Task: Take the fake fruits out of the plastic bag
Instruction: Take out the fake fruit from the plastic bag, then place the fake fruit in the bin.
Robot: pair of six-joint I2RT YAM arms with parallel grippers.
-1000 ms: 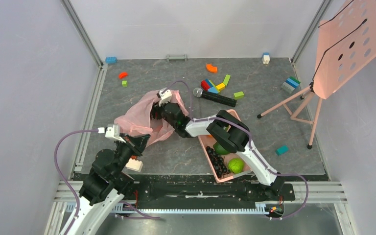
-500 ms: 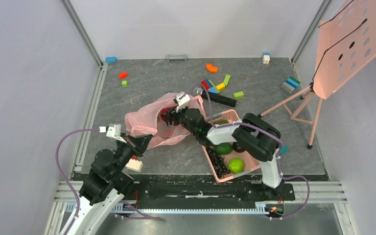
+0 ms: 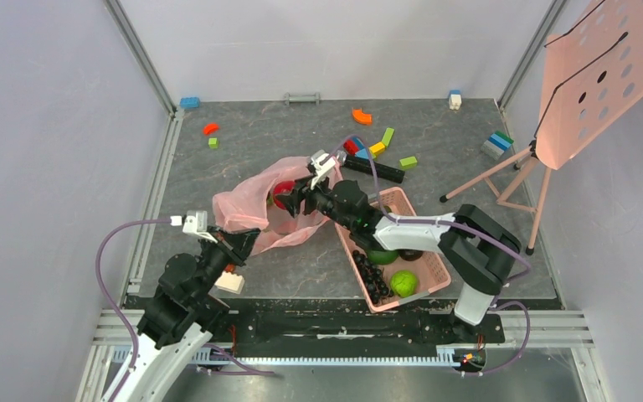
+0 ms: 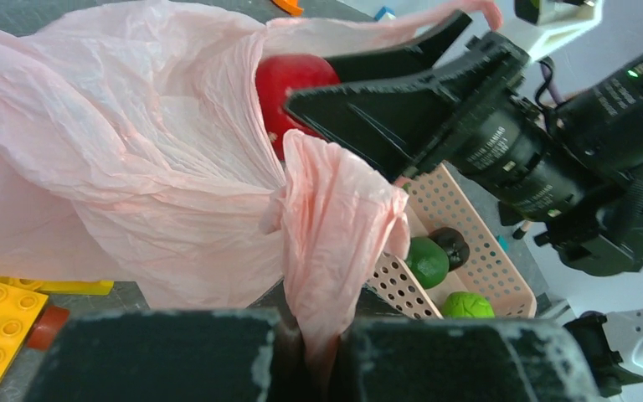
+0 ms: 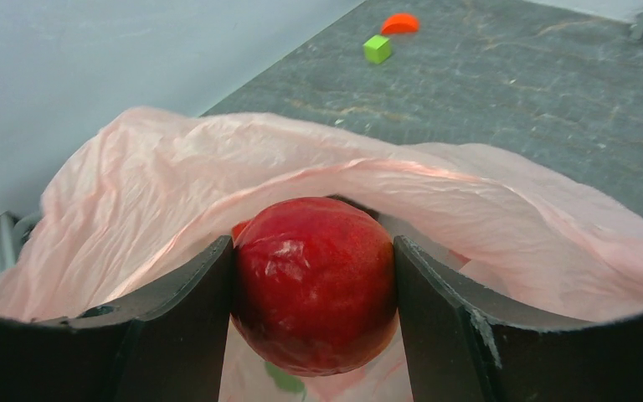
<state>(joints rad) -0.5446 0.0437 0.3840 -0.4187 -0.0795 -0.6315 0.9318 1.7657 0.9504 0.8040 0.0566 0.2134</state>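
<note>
"Plastic bag (image 3: 243, 205): which way?"

"I see it left of centre, long axis eight-to-two o'clock, mouth toward two. Left gripper (image 4: 318, 345) pinches its edge; right gripper (image 3: 293, 201) clamps red fruit (image 5: 314, 280) inside."

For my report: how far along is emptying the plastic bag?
Done: a lime-green fruit lies in the pink basket. In hand: the left end effector pinches the plastic bag, the right end effector grips a red fruit at its mouth. Left: lifting it out; deeper contents are hidden.
</note>
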